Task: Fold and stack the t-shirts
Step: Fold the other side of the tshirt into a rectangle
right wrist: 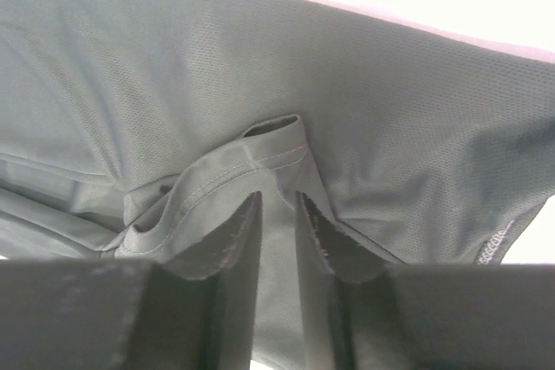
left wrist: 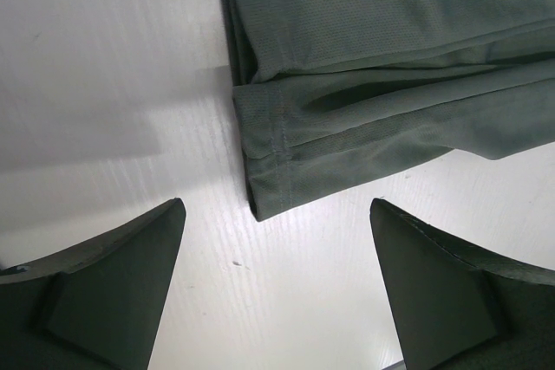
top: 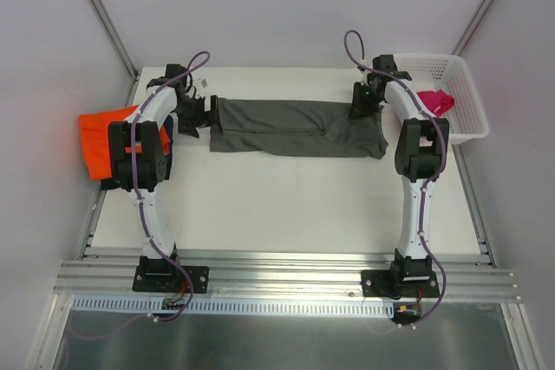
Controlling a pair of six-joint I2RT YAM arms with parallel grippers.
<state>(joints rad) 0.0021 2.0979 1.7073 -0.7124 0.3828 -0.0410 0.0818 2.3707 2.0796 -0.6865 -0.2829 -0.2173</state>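
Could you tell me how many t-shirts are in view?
3: dark grey cloth shirt mid-table, bright orange cloth shirt at left edge, magenta-pink cloth shirt in white plastic basket. More may be hidden.

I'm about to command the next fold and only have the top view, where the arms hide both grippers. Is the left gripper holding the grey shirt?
Observer: No. The left gripper is wide open above the table; the grey shirt has its corner between the fingers, apart from both.
Operator: And the right one?
Observer: The right gripper has its jaws nearly together over the shirt, with a raised hem bunched just ahead of it; whether that is pinched, I cannot tell.
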